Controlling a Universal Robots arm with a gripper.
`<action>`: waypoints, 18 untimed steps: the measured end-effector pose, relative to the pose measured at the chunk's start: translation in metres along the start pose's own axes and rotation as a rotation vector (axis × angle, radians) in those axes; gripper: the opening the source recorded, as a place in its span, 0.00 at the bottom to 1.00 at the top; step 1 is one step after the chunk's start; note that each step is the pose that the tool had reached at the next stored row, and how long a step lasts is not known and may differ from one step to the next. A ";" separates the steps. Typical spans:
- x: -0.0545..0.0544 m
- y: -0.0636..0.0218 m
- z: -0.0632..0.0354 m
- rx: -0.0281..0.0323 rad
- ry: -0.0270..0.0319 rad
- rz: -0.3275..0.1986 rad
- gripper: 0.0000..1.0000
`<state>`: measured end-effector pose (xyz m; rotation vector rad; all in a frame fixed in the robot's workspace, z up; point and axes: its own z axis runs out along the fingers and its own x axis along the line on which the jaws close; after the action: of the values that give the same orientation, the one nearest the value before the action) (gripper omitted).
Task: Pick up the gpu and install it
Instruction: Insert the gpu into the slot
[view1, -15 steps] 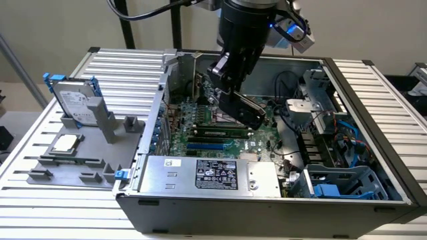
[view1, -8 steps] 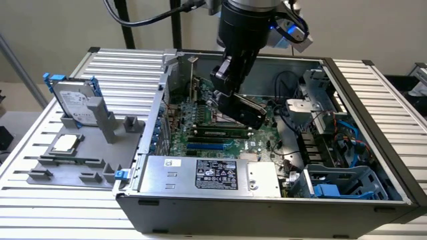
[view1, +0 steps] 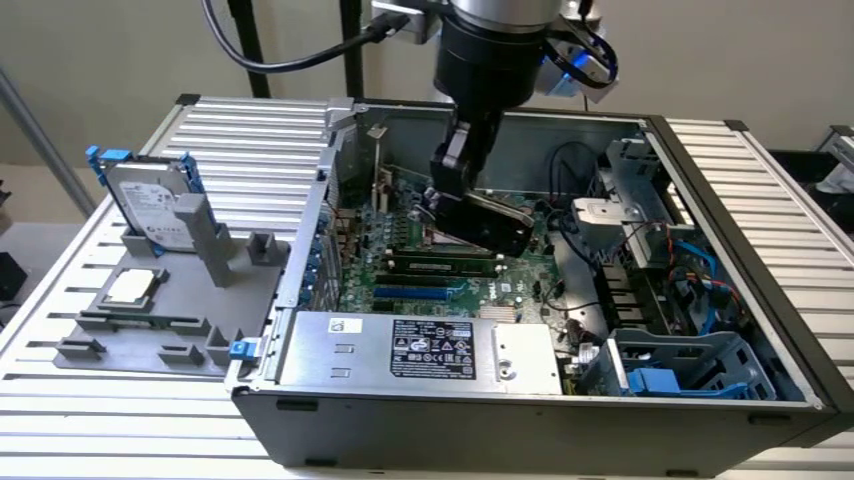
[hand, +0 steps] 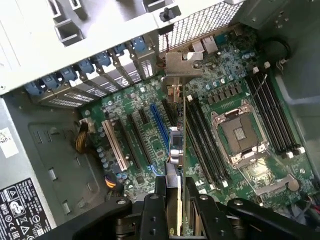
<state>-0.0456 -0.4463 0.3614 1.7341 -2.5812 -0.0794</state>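
My gripper (view1: 451, 195) reaches down into the open computer case (view1: 534, 410) and is shut on the gpu (view1: 483, 225). The card hangs tilted above the green motherboard (view1: 447, 275). In the wrist view the gpu (hand: 176, 150) shows edge-on between my black fingers (hand: 154, 210), and my gripper (hand: 176, 202) holds its near end. Its grey metal bracket (hand: 182, 65) points at the rear slot openings of the case. The card sits over the row of expansion slots (hand: 142, 135), beside the blue slot (hand: 159, 130). I cannot tell whether it touches a slot.
A silver hard drive in a blue frame (view1: 150, 200) stands on a grey holder outside the case, at the exterior view's left. The power supply (view1: 414, 345) lies along the case's near long side in the exterior view. The CPU socket (hand: 240, 132), cables (view1: 587, 230) and a blue drive cage (view1: 681, 370) crowd the inside.
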 end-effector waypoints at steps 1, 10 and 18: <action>0.000 -0.0001 0.0007 0.0000 0.0010 -0.018 0.00; 0.000 -0.0005 0.0069 -0.0005 0.0109 -0.182 0.00; 0.000 -0.0009 0.0147 -0.0004 0.0194 -0.327 0.00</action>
<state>-0.0456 -0.4463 0.3467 2.1267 -2.2586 -0.0698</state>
